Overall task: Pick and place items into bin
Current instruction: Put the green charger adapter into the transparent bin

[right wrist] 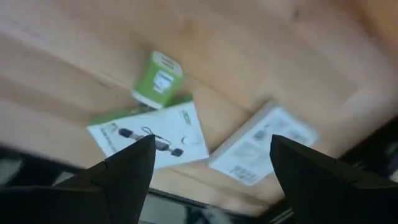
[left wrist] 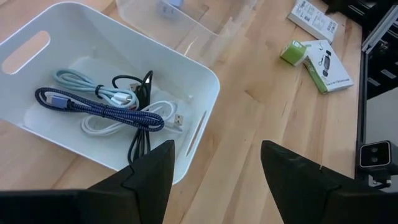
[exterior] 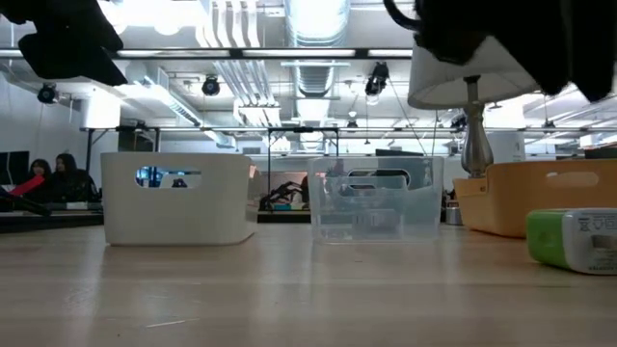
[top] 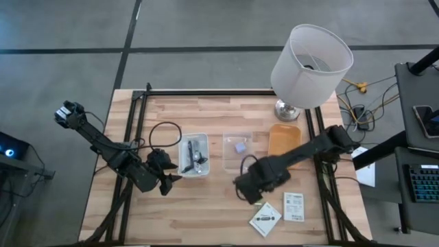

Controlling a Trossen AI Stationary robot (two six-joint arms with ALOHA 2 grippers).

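Observation:
My left gripper [top: 167, 182] [left wrist: 216, 149] is open and hovers by the near left corner of the white bin [top: 193, 156] [left wrist: 118, 81], which holds several coiled cables [left wrist: 109, 106]. My right gripper [top: 248, 189] [right wrist: 212, 142] is open above a small green piece [right wrist: 158, 79] [left wrist: 294, 51] and two flat white packets [right wrist: 149, 137] [right wrist: 261, 146] lying flat on the table near its front edge. A lavender block [top: 239, 146] sits in the clear bin [top: 239, 149] [exterior: 376, 202]. In the low view the green piece [exterior: 574, 241] rests on the tabletop.
An orange bin [top: 283, 140] [exterior: 540, 198] stands right of the clear bin. A lamp with a white shade [top: 311, 65] stands at the far right corner. Black frame rails [top: 134, 130] run along the table's sides. Bare wood lies between the bins and the near edge.

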